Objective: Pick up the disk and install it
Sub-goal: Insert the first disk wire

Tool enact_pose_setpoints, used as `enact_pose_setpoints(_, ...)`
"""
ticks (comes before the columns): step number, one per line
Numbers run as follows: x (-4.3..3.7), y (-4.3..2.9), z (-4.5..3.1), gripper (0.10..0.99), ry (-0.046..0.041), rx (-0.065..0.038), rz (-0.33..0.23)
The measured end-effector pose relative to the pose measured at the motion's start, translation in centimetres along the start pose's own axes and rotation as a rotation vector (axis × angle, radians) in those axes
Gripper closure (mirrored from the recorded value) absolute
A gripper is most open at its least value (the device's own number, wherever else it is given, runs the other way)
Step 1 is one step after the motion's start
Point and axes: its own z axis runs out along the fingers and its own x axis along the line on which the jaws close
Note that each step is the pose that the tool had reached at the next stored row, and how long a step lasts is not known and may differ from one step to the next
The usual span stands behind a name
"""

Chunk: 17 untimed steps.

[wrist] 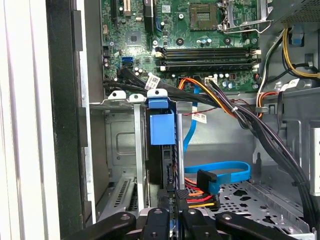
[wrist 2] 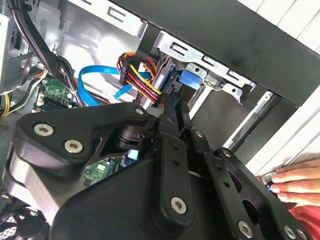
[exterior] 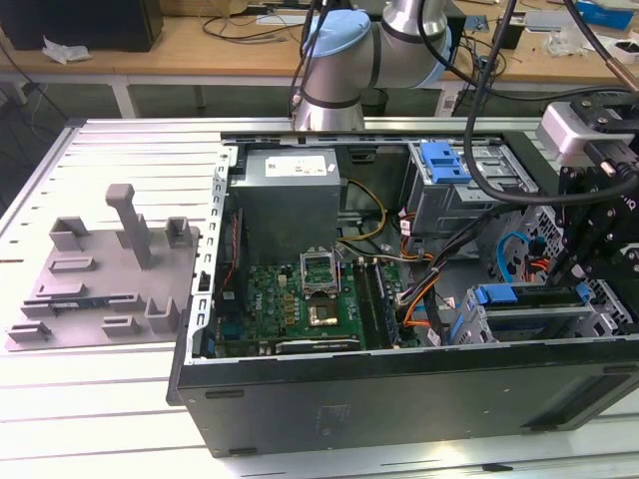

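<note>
Install step, by the look of it: the disk (wrist: pixel 161 127) stands on edge in the drive cage (wrist: pixel 120 150) slot, centre of the first wrist view and right side of the exterior view. On the gripper (wrist: pixel 174 214) the jaws look closed on its near edge. Seating it calls for staying square to the slot and clear of the cables (wrist: pixel 202 195).
</note>
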Motion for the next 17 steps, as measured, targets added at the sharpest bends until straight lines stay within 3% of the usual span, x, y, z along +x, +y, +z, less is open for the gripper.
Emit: enact_pose_setpoints(17,-0.12,0.10,0.10,0.922,0.0001,0.002,0.005)
